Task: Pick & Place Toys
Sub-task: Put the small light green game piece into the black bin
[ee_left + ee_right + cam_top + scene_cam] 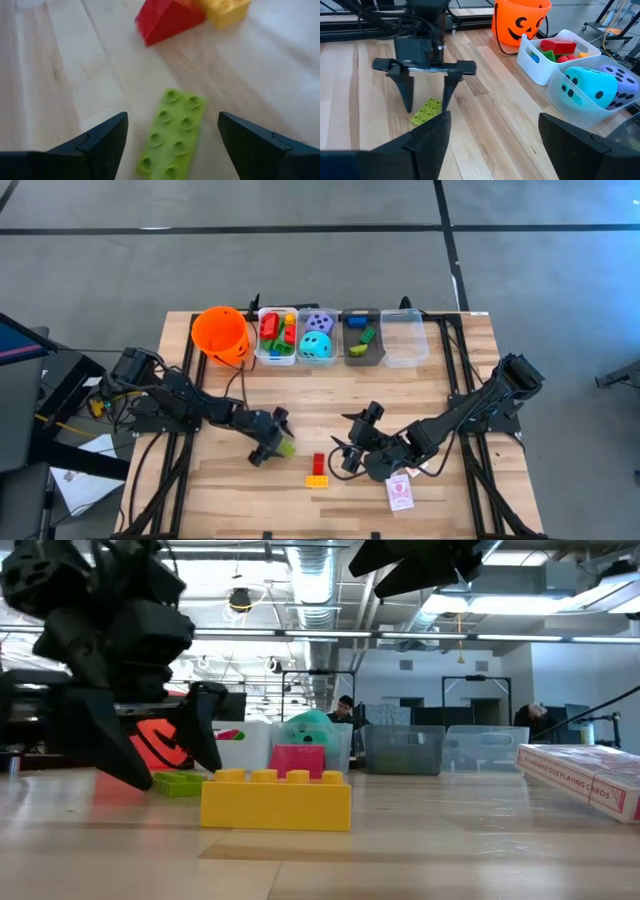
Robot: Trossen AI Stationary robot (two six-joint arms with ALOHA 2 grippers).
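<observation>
My left gripper (pixel 172 142), jaws released, straddles the green brick (pixel 172 132) on the counter (pixel 440 390); my right gripper (pixel 350 445), jaws released, hovers near the red brick (pixel 319 463).

Place: robotics lab or workshop.
Evidence: exposed ceiling ducts (pixel 320 570), strip lighting, grey concrete floor (pixel 300 270), wooden worktable (pixel 440 390), monitors behind.

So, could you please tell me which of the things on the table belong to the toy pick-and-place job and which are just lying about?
Part of the job:
- green brick, between the open left hand fingers
- red brick
- yellow brick
- playing cards
- teal die and purple die, already binned
- open right hand, waiting

Just lying about:
- orange bucket
- empty clear bin
</observation>
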